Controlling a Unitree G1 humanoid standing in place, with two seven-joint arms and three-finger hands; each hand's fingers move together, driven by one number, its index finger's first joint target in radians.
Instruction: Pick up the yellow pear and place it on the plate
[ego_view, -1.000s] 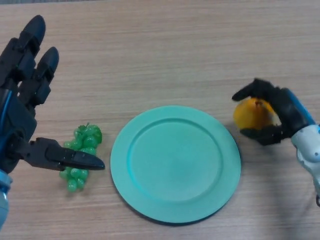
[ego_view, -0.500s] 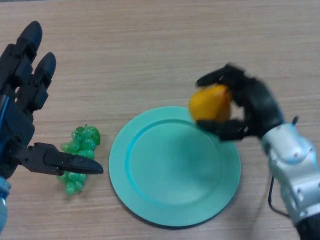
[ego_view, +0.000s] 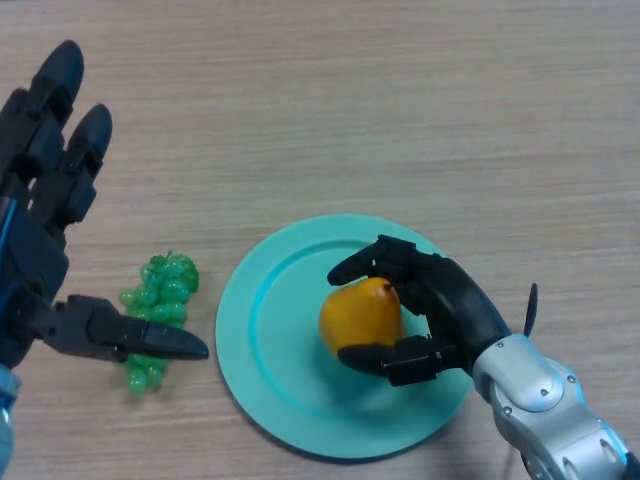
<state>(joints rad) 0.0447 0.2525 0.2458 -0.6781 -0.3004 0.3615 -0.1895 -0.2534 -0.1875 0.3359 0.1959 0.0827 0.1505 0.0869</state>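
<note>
one step left, by the look of it: right hand (ego_view: 440, 318) is curling thumb & fingers round the pear (ego_view: 362, 314), holding it over the middle of the plate (ego_view: 262, 372); can't tell if it's resting on the plate or just above. next move, i reckon: set it down, uncurl, lift away w/o rolling it. left hand (ego_view: 40, 230) is idling at the left edge, fingers spread straight, thumb over the grapes (ego_view: 158, 301).
</note>
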